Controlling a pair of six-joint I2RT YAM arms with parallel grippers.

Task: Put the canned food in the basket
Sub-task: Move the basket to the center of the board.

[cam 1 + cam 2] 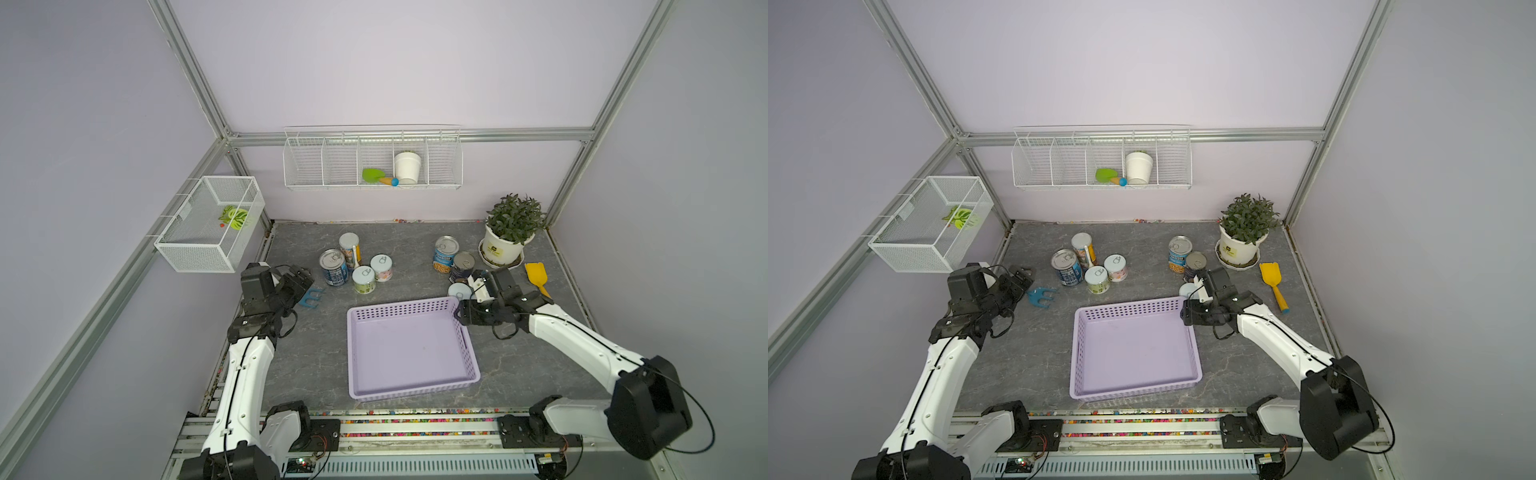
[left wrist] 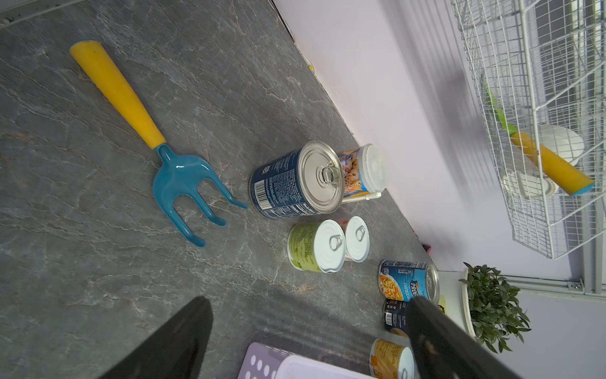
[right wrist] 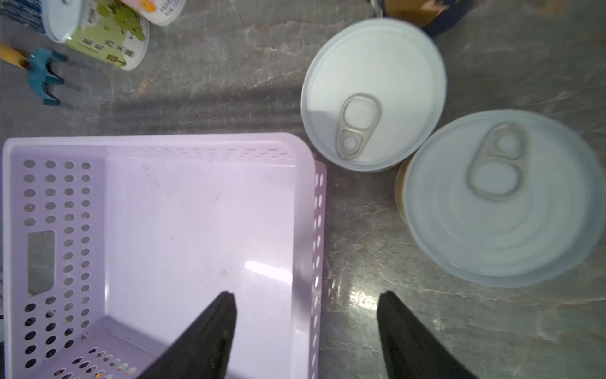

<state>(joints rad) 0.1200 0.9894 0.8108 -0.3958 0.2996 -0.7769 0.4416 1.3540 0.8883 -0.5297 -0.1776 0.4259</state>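
Eight cans (image 1: 364, 279) are set upright on the grey table (image 1: 307, 357), all outside the lilac basket (image 1: 409, 353).

Right gripper (image 3: 307, 293): the jaws are spread and nothing is pinched. The basket's perforated side wall is straddled (one finger (image 3: 210, 328) is held over the basket floor, the other over bare table outside). Two short cans with pale lids are found ahead of the jaws, on the outer finger's side, past the basket's corner: the nearer short can (image 3: 498, 197), which shows a yellow side, and the farther short can (image 3: 373, 95) close against it. Whether these two touch cannot be told.

Left gripper (image 2: 310, 298): the jaws are spread wide, with nothing held between them. Four cans are grouped ahead of the jaws: the dark blue can (image 2: 288, 183), the colourful can (image 2: 357, 170) just behind it, the green-label can (image 2: 311, 246) and the pink-label can (image 2: 357, 238) just beside that. A blue garden fork (image 2: 183, 183) is laid to one side of this group. Near one fingertip, the soup can (image 2: 403, 280) and the dark can (image 2: 393, 316) are seen, the latter partly hidden by that finger.
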